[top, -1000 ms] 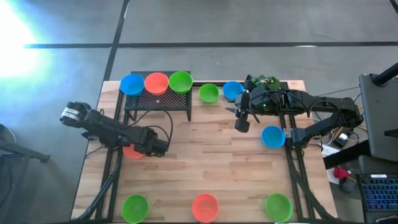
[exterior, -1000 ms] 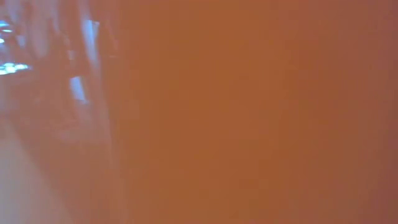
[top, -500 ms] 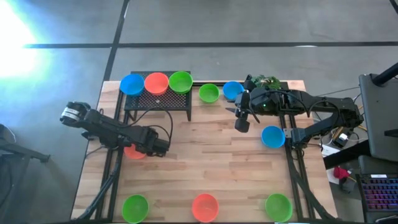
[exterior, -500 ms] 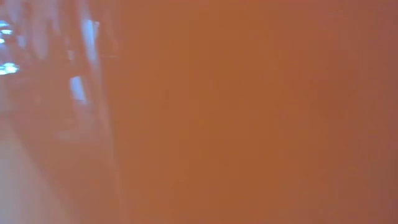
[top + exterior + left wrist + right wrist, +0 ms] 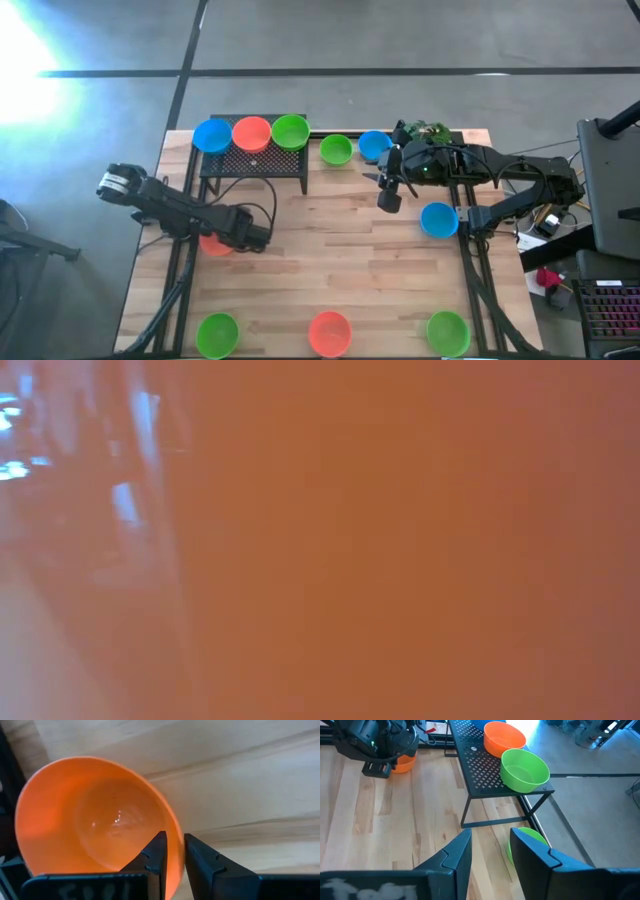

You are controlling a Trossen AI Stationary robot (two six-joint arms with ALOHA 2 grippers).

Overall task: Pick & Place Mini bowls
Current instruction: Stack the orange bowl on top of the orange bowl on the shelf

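Working with the left gripper [image 5: 172, 845], just in front of the black wire-mesh stand [image 5: 255, 163], near its left front leg. Open narrowly there around the rim of an orange bowl [image 5: 100, 820], one finger inside the wall and one outside; bowl seemingly on the wood yet, though hard to tell.

Looks like the grasp step of a pick. To do it well:
- Keep the pinch firm but no tighter; thin plastic likely to flex and slip.
- Rise straight up before travelling, so the bowl hangs steady from one edge.
- Clear the stand's top edge with room to spare.
- Approach the stand mindful of the blue bowl [image 5: 212, 136], second orange bowl [image 5: 252, 132] and green bowl [image 5: 290, 130] sitting on it.

Waiting to the right of the stand: right gripper [image 5: 490, 845], fingers apart, holding nothing.
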